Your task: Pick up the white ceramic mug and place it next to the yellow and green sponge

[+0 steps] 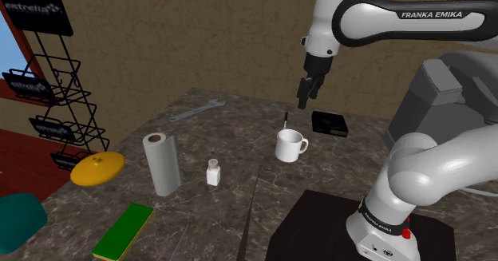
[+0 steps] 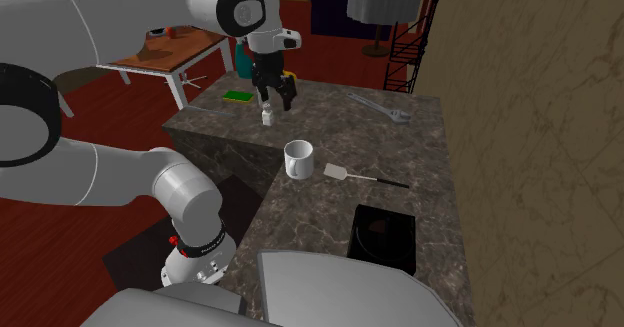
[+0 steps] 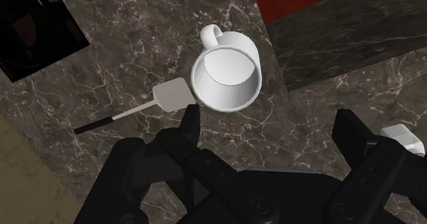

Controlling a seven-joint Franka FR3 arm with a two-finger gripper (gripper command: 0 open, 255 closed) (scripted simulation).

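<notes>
Table [image 1: 231, 132]: dark marble-patterned top, white veining. White mug [image 1: 289, 145] stands upright, empty, handle toward the shoulder view's right. White-bladed spatula [image 3: 171, 96] lies flat, blade just beside the mug, dark handle pointing away from it. Flat black square item [image 1: 330, 123] lies near the mug, on the shoulder view's right. Grey wrench [image 1: 195, 110] lies by the far edge. Paper towel roll [image 1: 161, 164] stands upright, with a small white shaker [image 1: 213, 172] near it. Yellow disc [image 1: 97, 168] sits at the shoulder view's left edge. Green and yellow sponge [image 1: 124, 231] lies flat at the near corner, well apart from the mug.
</notes>
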